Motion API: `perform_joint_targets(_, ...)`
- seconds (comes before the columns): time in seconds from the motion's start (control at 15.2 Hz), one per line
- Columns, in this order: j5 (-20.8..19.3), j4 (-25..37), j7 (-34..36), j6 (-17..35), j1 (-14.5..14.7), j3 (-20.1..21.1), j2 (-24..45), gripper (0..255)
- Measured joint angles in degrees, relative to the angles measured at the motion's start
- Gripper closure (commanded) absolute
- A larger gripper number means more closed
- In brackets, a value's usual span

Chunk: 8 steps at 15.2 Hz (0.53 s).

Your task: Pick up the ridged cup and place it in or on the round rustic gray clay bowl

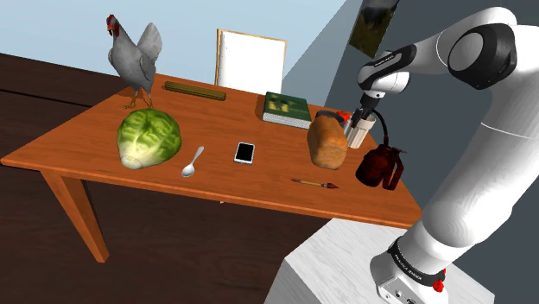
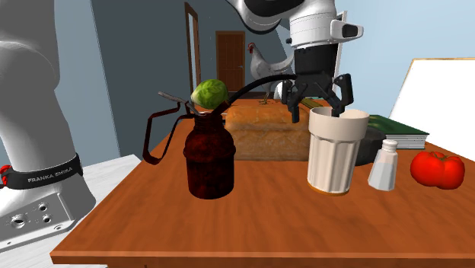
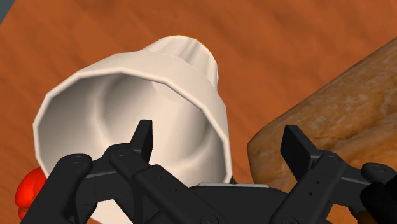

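Progress is slight: the ridged cup point(image 2: 333, 156) stands upright on the tabletop point(image 2: 228, 228) beside the bread loaf point(image 2: 263, 137), the spread tool point(image 2: 317, 106) straddles its rim pinching nothing, so closing, lifting and carrying it to the gray bowl point(image 2: 374, 143) all remain.

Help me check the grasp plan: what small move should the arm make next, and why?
Probably ease straight down a little. The black gripper hangs open at the rim of the cream ridged cup, one finger over its mouth, the other outside its wall beside the brown bread loaf, neither clasping it. Lower, the fingers could straddle the wall before shutting.
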Motion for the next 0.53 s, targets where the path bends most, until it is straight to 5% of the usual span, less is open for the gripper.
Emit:
perform_joint_targets(0.07,0.01,0.00,0.00,0.01,0.00,0.00,0.01,0)
perform_joint_targets(0.13,0.01,0.00,0.00,0.01,0.00,0.00,0.01,255)
perform_joint_targets(0.53,-0.01,0.04,0.00,0.03,0.02,0.02,-0.07,255)
